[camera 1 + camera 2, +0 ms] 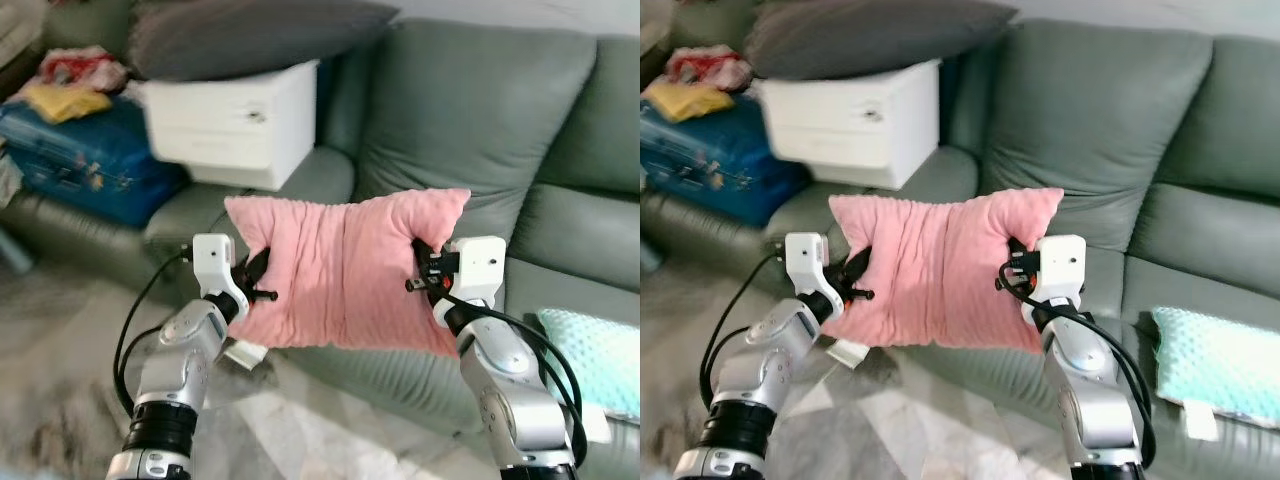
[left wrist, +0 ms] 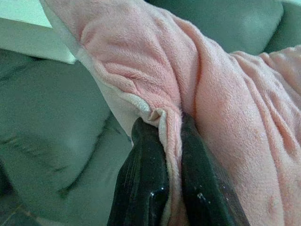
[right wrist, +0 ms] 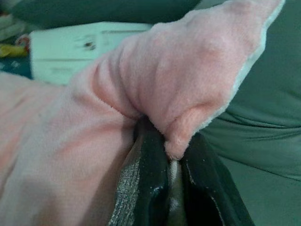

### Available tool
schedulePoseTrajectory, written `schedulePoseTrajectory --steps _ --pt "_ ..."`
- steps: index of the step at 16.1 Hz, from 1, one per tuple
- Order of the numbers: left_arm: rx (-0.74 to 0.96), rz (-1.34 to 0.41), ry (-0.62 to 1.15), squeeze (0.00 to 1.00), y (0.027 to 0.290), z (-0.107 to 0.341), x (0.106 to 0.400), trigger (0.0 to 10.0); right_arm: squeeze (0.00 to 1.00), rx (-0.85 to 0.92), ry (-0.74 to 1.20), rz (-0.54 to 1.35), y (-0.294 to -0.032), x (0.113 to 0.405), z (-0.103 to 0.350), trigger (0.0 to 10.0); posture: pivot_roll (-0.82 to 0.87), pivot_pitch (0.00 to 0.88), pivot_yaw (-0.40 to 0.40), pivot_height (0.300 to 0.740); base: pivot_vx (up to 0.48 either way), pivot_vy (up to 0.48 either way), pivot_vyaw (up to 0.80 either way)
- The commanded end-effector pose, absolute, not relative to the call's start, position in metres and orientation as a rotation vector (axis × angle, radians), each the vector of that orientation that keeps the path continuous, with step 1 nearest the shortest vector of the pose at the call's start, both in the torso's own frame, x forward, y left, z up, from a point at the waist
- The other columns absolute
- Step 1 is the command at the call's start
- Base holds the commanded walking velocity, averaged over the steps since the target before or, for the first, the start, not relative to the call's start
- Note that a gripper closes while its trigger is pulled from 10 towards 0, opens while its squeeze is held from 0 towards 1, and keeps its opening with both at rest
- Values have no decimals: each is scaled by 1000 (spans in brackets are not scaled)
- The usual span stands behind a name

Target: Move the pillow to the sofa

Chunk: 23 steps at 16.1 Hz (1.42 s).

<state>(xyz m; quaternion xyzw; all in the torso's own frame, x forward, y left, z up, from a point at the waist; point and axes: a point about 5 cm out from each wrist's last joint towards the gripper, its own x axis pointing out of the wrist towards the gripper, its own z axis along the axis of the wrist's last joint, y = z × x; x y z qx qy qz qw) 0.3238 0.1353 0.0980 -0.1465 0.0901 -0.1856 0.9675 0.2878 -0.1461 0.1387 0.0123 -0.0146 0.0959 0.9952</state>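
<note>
1. The left gripper [image 1: 262,283] is clamped on a fold of the pink pillow [image 1: 345,270] at its left edge; the left wrist view shows the two black fingers [image 2: 146,183] pinching plush fabric between them.
2. The right gripper [image 1: 422,272] is closed the same way on the pillow's right edge, with a bunched corner of fabric caught between its fingers [image 3: 150,179].
3. The pillow hangs stretched between the two grippers, held in the air and sagging below them. It is in front of the sofa [image 1: 480,110] and not yet resting on it.
4. Beyond the grippers lies the sofa's green seat and back cushion. Off past the left gripper, a white box [image 1: 235,120] sits on the armrest with a grey cushion [image 1: 250,35] above it and a blue suitcase [image 1: 85,160] beside it. Past the right gripper, a mint cushion [image 1: 595,355] lies on the seat.
5. Risks, as I judge them: each grip holds only a thin fold of fabric, so a jerk or uneven pull could let one side slip and drop the pillow to the floor. Releasing too early would leave it short of the seat.
6. The pillow's lower edge hides the sofa's front edge, and the head views are slightly blurred, so how far over the seat the pillow sits is hard to tell.
</note>
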Motion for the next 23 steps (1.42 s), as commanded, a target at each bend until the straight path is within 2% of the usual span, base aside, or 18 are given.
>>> schedulePoseTrajectory --steps 1,6,14,23 --pt "-296 -433 164 0 121 105 326 10000 0 23 -55 180 -151 288 145 10000 -186 0 40 740 435 0 -800" --pt "-286 -424 179 0 122 104 326 10000 0 23 -56 180 -151 288 145 10000 -185 0 41 740 407 0 -780" --pt "-249 -425 180 0 120 105 329 10000 0 19 -58 185 -150 287 145 10000 -185 0 39 740 0 0 0" --pt "-226 -448 186 0 118 103 327 10000 0 19 -60 184 -149 288 145 10000 -183 0 41 740 0 448 0"
